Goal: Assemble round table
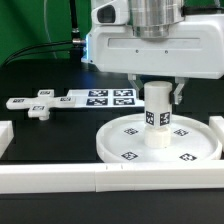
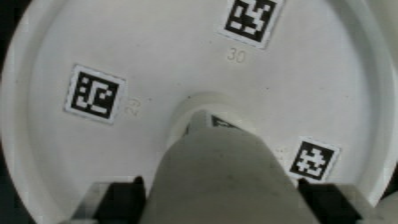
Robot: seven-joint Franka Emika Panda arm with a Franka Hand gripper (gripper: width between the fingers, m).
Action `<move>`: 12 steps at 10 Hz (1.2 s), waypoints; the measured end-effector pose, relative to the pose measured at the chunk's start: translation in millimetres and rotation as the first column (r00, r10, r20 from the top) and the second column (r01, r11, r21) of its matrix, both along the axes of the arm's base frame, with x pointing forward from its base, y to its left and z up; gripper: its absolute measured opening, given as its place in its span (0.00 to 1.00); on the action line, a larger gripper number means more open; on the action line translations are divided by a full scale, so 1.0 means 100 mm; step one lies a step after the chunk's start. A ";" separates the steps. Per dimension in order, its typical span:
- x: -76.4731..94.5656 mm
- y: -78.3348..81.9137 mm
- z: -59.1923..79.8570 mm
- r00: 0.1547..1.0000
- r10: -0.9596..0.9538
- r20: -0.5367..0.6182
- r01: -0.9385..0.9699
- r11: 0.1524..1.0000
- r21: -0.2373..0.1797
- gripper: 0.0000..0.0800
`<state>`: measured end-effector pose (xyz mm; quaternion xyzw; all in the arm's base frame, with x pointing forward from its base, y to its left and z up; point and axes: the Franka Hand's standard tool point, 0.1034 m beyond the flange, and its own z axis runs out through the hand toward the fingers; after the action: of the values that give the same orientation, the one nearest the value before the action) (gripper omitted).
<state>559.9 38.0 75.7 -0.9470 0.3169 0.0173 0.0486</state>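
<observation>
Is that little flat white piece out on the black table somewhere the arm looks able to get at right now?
Probably yes: nothing covers the base piece, though the pincer straddles the leg.

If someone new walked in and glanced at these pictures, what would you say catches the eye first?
Probably the big white gripper reaching down in the exterior view, shut on the short white leg standing upright at the middle of the large round disc. Next, the black-and-white tags dotted over the disc, and, toward the exterior view's left, the small base piece lying by the marker board.
</observation>
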 end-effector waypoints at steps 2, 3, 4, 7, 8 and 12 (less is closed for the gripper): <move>0.01 -0.03 0.00 0.977 -0.211 -0.013 0.211 0.976 0.043 0.51; 0.01 -0.03 -0.01 0.957 -0.289 -0.025 0.290 0.956 0.056 0.51; 0.01 -0.02 -0.01 0.931 -0.363 -0.040 0.365 0.929 0.061 0.51; 0.00 0.08 -0.01 0.816 -0.572 -0.081 0.577 0.815 0.052 0.51; 0.00 0.08 0.00 0.799 -0.594 -0.088 0.600 0.798 0.056 0.51; 0.01 0.11 -0.01 0.650 -0.749 -0.131 0.759 0.650 0.050 0.51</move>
<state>560.4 49.1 75.2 -0.7239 0.6825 0.0579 0.0830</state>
